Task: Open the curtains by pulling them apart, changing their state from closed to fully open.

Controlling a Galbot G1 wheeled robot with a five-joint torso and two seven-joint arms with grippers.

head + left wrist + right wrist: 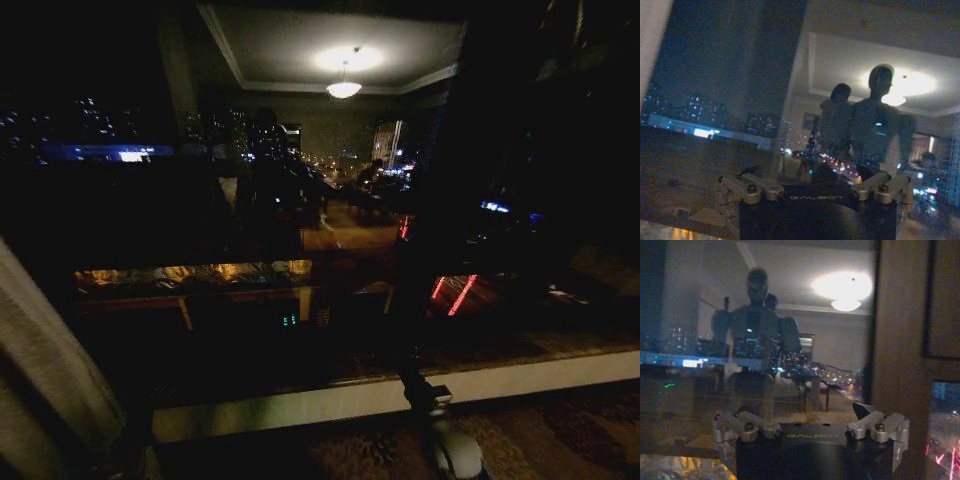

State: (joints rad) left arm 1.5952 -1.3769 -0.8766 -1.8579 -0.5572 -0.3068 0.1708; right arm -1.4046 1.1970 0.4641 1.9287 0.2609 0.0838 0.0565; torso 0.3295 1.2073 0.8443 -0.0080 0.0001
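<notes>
we are facing a dark window (250, 200) at night, with the room's ceiling lamp (343, 88) and our own silhouette mirrored in the glass. the curtains (45, 370) are showing as a pale pleated panel bunched at the lower left of the head frame, and as a light strip in the upper left corner of the left wrist frame (652, 30). the glass ahead is lying bare, so we are judging the pulling-apart as largely done, at least on that side; the right side is too dark to tell.

our left end effector (817, 192) is pointing at the pane with its fingers spread wide and gripping nothing. our right end effector (815, 432) is doing the same, fingers splayed and empty, beside a dark window frame post (900, 340).

the next move, as we are reading it, calls for checking whether any sheer fabric is left covering the right edge, and if so reaching there and drawing it outward along the sill (400, 392).
</notes>
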